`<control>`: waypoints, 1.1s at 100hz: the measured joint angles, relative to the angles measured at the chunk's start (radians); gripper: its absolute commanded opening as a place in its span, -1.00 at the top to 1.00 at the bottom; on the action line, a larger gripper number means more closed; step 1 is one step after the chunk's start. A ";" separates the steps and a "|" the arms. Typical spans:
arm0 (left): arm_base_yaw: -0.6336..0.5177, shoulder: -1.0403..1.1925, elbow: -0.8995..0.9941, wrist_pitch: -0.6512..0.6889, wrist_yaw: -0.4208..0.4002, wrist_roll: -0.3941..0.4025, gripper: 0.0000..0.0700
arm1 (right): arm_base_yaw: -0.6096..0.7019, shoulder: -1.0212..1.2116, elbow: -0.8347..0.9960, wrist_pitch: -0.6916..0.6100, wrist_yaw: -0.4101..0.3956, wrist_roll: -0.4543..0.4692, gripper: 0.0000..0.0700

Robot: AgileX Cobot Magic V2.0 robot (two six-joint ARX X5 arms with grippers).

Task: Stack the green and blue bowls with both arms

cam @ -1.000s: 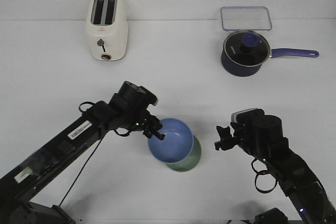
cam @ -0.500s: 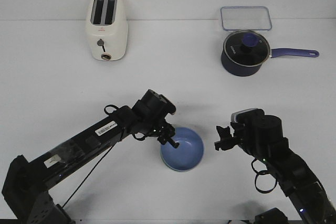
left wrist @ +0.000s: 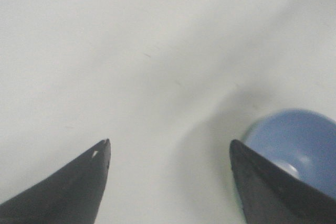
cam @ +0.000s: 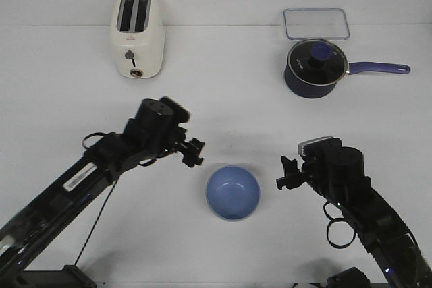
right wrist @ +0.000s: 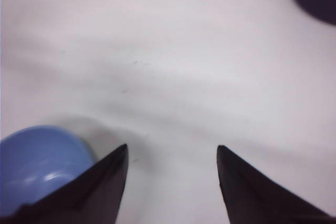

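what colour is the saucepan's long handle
Blue-violet, like the knob on its lid; the saucepan's long handle shows best in the front view.

Black jointed arms [cam: 101, 166], looped cables, white label.

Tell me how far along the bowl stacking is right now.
Stacking looks done: the blue bowl sits alone on the table between the arms, and the green bowl is not separately visible, apparently nested beneath it. Nothing is in hand: the left tool is open and apart from the bowl, and the right tool is open beside it. Left: at most, retracting both arms.
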 measured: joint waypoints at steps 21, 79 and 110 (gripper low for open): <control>0.205 -0.167 0.001 -0.023 -0.156 0.011 0.96 | -0.034 -0.016 -0.001 0.055 0.028 -0.056 1.00; 0.485 -0.949 -0.924 0.620 -0.182 0.006 0.96 | -0.074 -0.585 -0.472 0.493 0.254 -0.093 1.00; 0.490 -0.961 -0.954 0.649 -0.196 0.004 0.96 | -0.076 -0.578 -0.480 0.499 0.254 -0.093 1.00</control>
